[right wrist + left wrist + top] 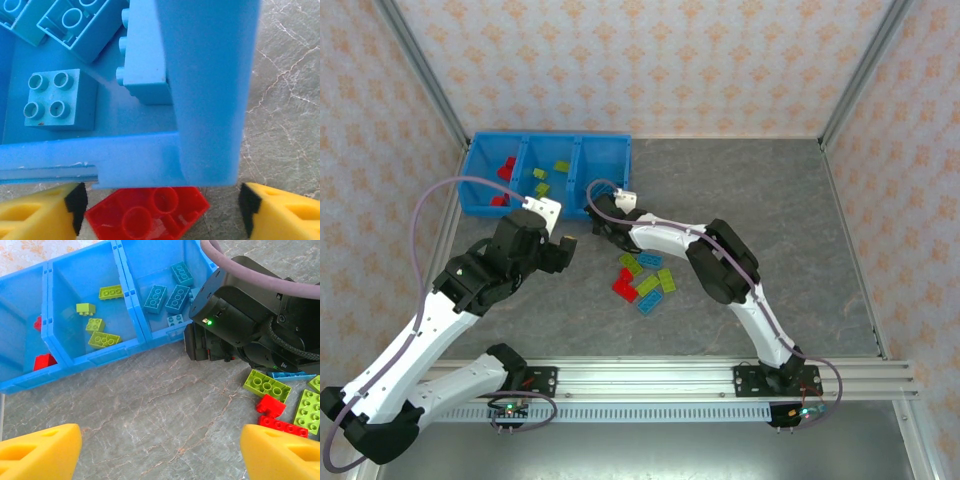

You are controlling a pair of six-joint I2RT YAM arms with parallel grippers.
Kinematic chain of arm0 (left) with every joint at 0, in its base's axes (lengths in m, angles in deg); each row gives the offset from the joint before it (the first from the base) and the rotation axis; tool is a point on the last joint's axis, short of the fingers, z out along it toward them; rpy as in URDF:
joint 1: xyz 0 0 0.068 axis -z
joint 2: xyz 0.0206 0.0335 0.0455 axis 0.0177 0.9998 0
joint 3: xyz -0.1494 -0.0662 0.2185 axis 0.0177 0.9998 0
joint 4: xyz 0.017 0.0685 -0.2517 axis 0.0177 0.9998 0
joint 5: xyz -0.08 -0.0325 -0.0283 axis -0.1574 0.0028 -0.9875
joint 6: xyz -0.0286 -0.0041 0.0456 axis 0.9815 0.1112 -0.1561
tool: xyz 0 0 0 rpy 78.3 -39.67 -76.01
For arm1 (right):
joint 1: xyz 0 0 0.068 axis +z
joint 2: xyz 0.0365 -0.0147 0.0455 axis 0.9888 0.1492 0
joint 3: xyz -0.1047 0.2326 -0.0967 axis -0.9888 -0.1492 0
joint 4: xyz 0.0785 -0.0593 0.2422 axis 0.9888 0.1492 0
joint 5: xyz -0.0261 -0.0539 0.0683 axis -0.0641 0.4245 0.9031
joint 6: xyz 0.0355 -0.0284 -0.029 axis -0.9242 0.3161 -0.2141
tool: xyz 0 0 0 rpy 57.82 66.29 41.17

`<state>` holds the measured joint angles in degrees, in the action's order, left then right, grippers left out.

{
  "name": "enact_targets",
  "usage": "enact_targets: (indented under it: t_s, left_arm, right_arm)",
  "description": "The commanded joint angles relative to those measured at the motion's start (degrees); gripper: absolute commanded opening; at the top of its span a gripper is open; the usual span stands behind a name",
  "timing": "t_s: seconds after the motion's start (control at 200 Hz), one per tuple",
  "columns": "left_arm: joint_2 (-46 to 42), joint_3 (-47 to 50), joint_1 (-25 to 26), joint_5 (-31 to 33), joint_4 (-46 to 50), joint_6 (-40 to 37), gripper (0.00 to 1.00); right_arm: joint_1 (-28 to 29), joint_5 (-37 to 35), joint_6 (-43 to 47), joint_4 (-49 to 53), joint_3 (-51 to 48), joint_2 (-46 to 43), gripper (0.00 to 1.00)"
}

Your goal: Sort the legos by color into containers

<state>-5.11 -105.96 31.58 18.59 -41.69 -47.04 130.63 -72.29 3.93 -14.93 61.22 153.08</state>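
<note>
- Left gripper [160,450]: released, empty, near bright blue three-compartment plastic tray [115,352].
- Right gripper [157,212]: astride small red plastic brick [147,220] at tray corner; not yet grasped.

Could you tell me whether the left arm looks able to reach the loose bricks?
Probably yes: the left gripper is open over bare table, and the loose bricks lie uncovered just to its right, though the right arm sits close behind them.
</note>
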Motion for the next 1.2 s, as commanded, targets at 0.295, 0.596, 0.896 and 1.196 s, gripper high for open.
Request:
enact_targets:
  t_s: [0.295,0.596,0.896,1.196]
  left_arm:
    - [0.23,0.65,-0.29,1.96,1.05,-0.11,0.83]
    - [-0.03,0.83,-0.43,1.86,0.79,-0.2,0.84]
    - [0.74,0.74,-0.52,1.62,0.96,-0.12,0.84]
    - [0.58,-1.65,-3.52,-4.52,2.24,11.55,0.91]
  right_arm:
    - [0.26,-1.8,-0.66,-0.23,-8.08,-6.55,0.42]
    - [0.27,0.91,2.56,-2.61,-16.08,-14.64,0.36]
    - [0.36,14.06,8.53,-4.16,-16.99,-17.41,0.36]
    - [1.33,22.78,8.46,-11.34,-20.94,-24.23,0.33]
